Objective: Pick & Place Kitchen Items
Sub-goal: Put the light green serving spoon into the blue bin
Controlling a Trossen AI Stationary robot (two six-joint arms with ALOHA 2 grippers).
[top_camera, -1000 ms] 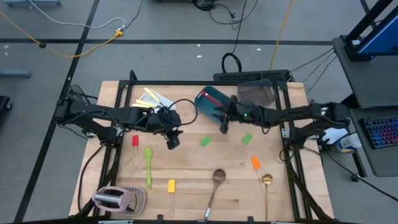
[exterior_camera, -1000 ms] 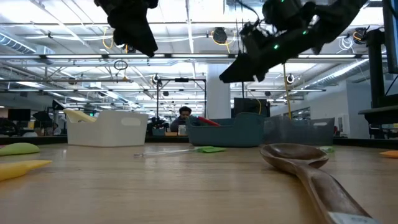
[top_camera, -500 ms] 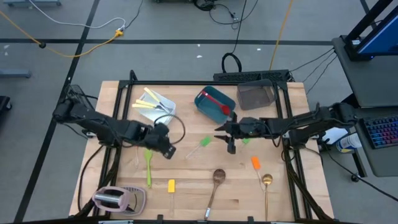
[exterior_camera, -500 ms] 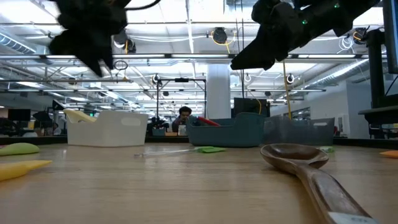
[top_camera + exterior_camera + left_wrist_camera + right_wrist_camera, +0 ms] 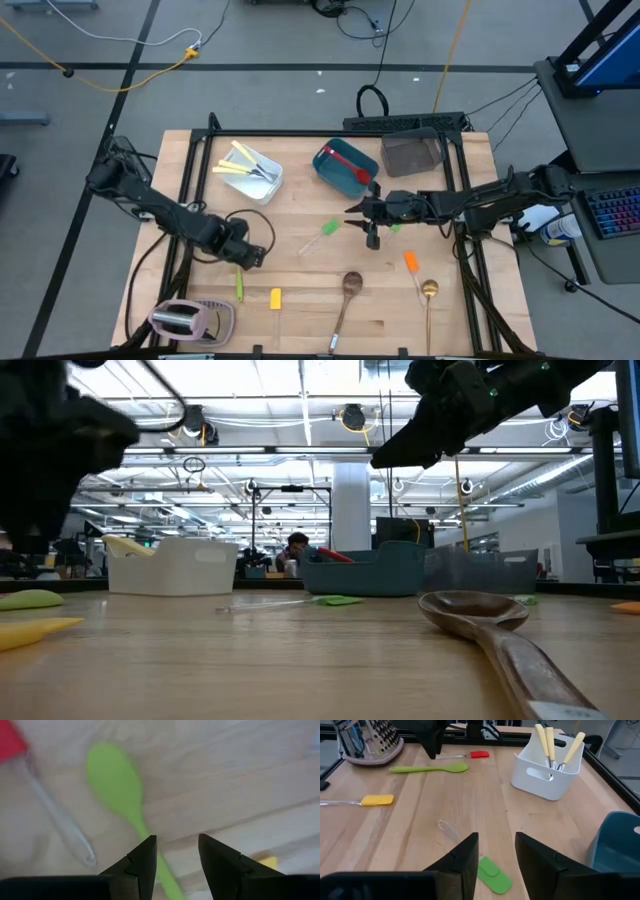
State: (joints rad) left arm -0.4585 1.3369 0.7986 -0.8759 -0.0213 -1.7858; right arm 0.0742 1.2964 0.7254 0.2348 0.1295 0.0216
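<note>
My left gripper (image 5: 246,254) points down, open, above the handle of a green spoon (image 5: 114,779) that lies flat on the table; the handle runs by one fingertip. A red spatula (image 5: 11,741) with a clear handle lies beside the spoon. My right gripper (image 5: 495,852) hangs open over the table's middle, above a green spatula (image 5: 493,875). A yellow spatula (image 5: 275,298), wooden spoon (image 5: 350,285), orange spatula (image 5: 410,262) and gold spoon (image 5: 429,292) lie flat near the front.
A white tub (image 5: 252,172) holding cream-handled knives, a teal tub (image 5: 343,168) with a red utensil and a smoky-grey tub (image 5: 412,153) stand along the far side. A pinkish caddy with a metal grater sits at the near left corner. Bare wood lies between the scattered utensils.
My left gripper has swung from beside the white tub toward the table's near left and come down over the green spoon, rolling about its own axis. My right gripper has drawn away from the teal tub toward the near edge, then held still.
</note>
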